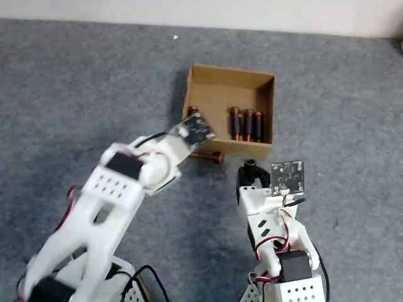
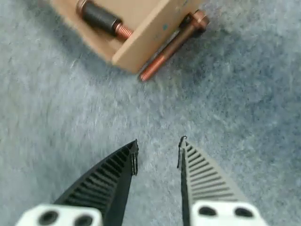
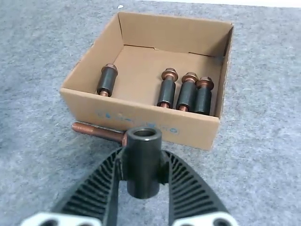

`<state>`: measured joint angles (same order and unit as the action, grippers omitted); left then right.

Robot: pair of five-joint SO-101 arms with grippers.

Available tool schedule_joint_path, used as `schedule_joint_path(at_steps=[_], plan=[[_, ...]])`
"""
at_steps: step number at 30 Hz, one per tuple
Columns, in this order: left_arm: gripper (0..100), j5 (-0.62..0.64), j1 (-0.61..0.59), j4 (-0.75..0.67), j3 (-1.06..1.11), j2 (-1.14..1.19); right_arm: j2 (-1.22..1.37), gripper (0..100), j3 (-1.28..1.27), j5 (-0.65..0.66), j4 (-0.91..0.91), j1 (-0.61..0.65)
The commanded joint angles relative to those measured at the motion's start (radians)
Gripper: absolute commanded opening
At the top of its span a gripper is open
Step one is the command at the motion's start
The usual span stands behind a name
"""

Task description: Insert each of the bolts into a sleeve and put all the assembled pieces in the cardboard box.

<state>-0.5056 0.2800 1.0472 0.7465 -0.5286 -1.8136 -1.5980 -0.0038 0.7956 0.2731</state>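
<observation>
High view, left arm: it extends from the near left to the cardboard box (image 1: 267, 82), and its wrist covers the box's near left corner and part of one assembled piece (image 1: 192, 111).
High view, box contents: three more assembled pieces (image 1: 247, 124) lie side by side by the right wall.
High view, loose bolt (image 1: 208, 155): it lies on the grey carpet (image 1: 75, 94) just outside the front wall, one end under that wrist.
High view, right gripper (image 1: 250, 171): it is near the front wall with a black sleeve (image 1: 250, 166) in it, which from above shows as a dark ring.
Left wrist view, left gripper (image 2: 157, 151): the jaws are moderately apart with nothing between them, over carpet. The loose bolt (image 2: 174, 44) rests against the box corner, well ahead of the tips.
Right wrist view, right gripper (image 3: 143, 165): it is clamped on the sleeve (image 3: 144, 141), which stands upright — its open bore is plain here.
Right wrist view, box: all four pieces are unobstructed, one apart from the other three. The sleeve hides the loose bolt's head end.
</observation>
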Motion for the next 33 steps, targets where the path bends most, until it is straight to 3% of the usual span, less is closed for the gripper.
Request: schedule_joint_path(at_steps=[1,15,24,33], plan=[[17,-0.078,0.074,0.0,-0.179,0.213,-0.015,0.5,0.012,-0.002,-0.035,-0.062],[17,-0.133,0.154,0.008,-0.628,0.773,-0.015,0.5,0.013,-0.003,-0.035,-0.136],[17,-0.146,0.154,0.009,-0.823,0.977,-0.015,0.5,0.013,-0.003,-0.035,-0.136],[17,-0.147,0.179,0.046,-0.865,1.069,-0.015,0.5,0.013,-0.002,-0.035,-0.136]])
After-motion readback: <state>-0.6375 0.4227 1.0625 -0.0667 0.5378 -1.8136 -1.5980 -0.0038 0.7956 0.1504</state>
